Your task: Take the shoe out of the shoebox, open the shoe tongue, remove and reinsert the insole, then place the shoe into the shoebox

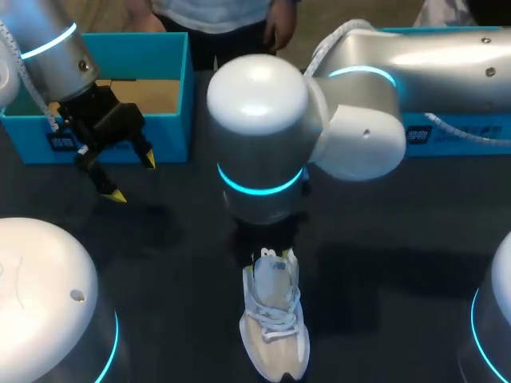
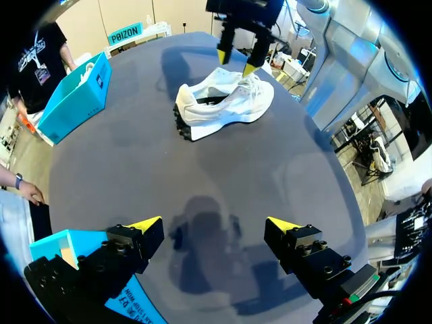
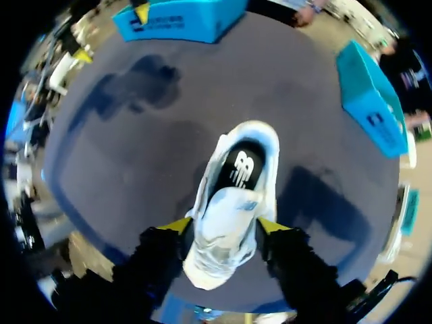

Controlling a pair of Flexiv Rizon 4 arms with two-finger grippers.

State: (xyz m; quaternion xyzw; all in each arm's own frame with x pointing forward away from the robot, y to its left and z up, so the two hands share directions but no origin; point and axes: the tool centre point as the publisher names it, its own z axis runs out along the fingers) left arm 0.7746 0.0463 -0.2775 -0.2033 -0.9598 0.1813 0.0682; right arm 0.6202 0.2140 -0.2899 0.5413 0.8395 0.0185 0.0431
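1. Shoe (image 1: 274, 319): 1 white shoe stands upright on its sole near the middle of the dark table (image 1: 399, 303). The toe points toward the robot and the heel toward the far edge. The shoe is outside the shoebox and well apart from it.
2. Insole (image 3: 240, 169): the dark insole lies seated inside the shoe. In the right wrist view it shows through the shoe's opening, ahead of the fingers.
3. Right arm (image 1: 263, 120): it enters from the right. Its elbow hangs over the table's middle, hiding its own claw and the shoe's heel in the head view.
4. Right gripper (image 3: 223, 226): it sits directly over the laced part of the shoe. Its 2 fingers are about half open, 1 on each side of the upper. In the left wrist view the yellow tips stand level with the shoe's top. It grips nothing.
5. Left gripper (image 1: 132, 177): it hangs above the table, just in front of the shoebox. Its 2 fingers are spread wide, with only bare table between them.
6. Shoebox (image 1: 169, 132): blue and open at the top, with a brown floor showing. It stands at the table's far left.
7. Second blue box (image 1: 447, 140): it stands at the table's far right, partly behind the right arm.
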